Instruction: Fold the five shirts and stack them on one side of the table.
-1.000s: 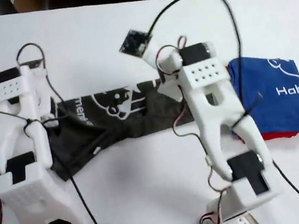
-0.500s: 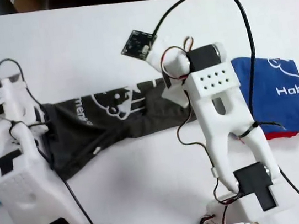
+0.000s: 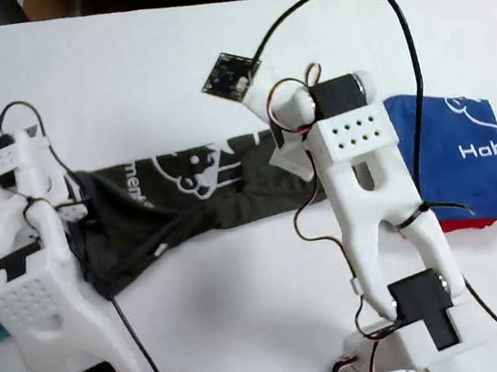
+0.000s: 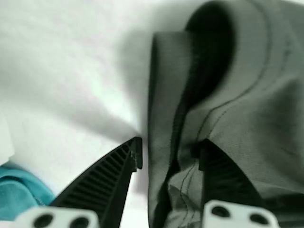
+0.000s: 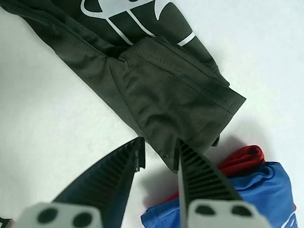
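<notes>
**Position of the task items relative to the tools**

The dark grey shirt (image 3: 202, 188) lies stretched left to right across the middle of the table (image 3: 211, 52), between the two arms. Its left end is bunched under the left arm. Its right end reaches under the right arm.

The left tool (image 4: 168, 149) is released. Its two fingers stand apart and straddle a raised fold at the left end of the shirt. The fold touches one finger, while a narrow gap shows at the other.

The right tool (image 5: 159, 147) is also released and holds nothing. Its fingers are spread over the hemmed right end of the shirt, with the hem corner just beyond the fingertips.

A folded blue shirt (image 3: 457, 157) lies at the right side of the table, on top of a red shirt (image 3: 476, 222). Only a thin edge of the red shirt shows along the near side. This stack sits just beside the right end of the dark grey shirt.

A teal cloth (image 4: 19, 190) lies at the left edge of the table, near the left tool.

**Surface and room**

The table is white, smooth and matte. A dark floor shows beyond its far edge.

**Materials and shapes**

- The dark grey shirt is a fine mesh knit with stitched hems and a white printed graphic.
- The blue shirt also carries white print.
- The arms are white plastic with black ribbed fingers.
- A black cable (image 3: 406, 53) loops over the right arm.
</notes>
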